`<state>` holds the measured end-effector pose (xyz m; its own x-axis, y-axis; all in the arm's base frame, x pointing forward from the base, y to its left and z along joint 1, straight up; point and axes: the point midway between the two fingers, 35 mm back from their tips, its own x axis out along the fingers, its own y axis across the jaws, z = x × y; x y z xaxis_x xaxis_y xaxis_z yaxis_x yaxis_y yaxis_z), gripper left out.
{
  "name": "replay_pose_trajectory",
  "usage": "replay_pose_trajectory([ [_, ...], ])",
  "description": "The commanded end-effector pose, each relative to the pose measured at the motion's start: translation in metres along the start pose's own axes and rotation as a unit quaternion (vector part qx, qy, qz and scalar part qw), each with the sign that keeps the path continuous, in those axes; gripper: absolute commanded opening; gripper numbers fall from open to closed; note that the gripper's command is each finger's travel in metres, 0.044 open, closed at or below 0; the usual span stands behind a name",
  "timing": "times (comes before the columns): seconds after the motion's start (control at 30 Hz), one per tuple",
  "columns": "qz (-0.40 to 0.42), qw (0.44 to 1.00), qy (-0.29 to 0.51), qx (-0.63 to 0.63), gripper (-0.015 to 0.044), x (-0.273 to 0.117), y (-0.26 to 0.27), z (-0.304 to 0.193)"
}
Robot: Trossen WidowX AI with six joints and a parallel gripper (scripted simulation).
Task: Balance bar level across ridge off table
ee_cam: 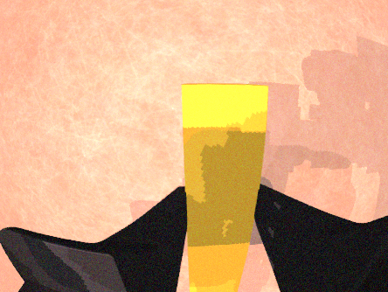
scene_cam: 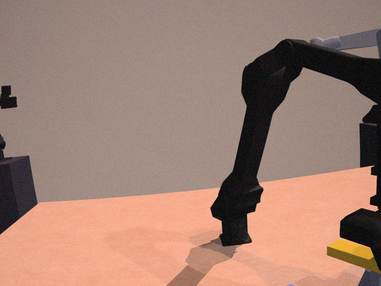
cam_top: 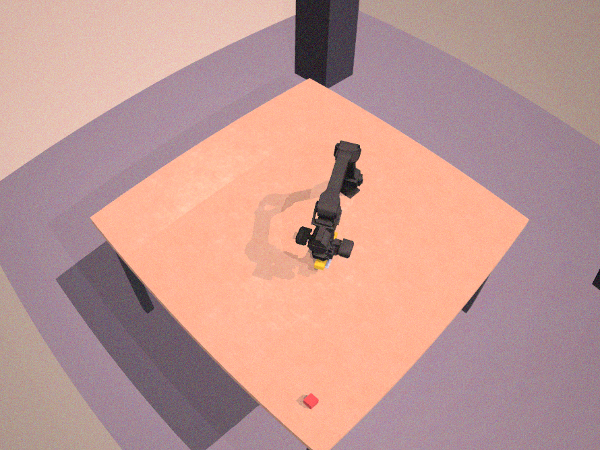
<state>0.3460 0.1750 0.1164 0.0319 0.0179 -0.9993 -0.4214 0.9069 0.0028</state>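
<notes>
The yellow bar (cam_top: pixel 320 265) (scene_cam: pixel 350 249) (ee_cam: pixel 225 175) is between the fingers of my gripper (ee_cam: pixel 219 194), which is shut on it. In the wrist view it runs lengthwise away from me, with a finger on each side. In the exterior view it stands above the table, cut off by the right edge and partly hidden by the gripper. The blue-grey ridge (cam_top: pixel 329 264) (scene_cam: pixel 371 278) shows in small part under and beside the bar. Whether bar and ridge touch, and whether the bar is exactly level, I cannot tell.
A small red block (cam_top: pixel 310 401) lies near the table's front corner. A small lavender thing (scene_cam: pixel 290 284) just shows at the bottom edge of the exterior view. A dark pillar (cam_top: pixel 327 43) (scene_cam: pixel 15 187) stands beyond the table, with another arm on it in the exterior view.
</notes>
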Motion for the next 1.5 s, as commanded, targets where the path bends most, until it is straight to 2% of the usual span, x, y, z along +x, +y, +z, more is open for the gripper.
replay_pose_trajectory([
  [0.0,-0.001,1.0,-0.001,0.001,0.0,0.0004,-0.0003,0.0002],
  [1.47,-0.001,1.0,-0.001,0.001,0.0,0.0041,-0.0003,0.0002],
])
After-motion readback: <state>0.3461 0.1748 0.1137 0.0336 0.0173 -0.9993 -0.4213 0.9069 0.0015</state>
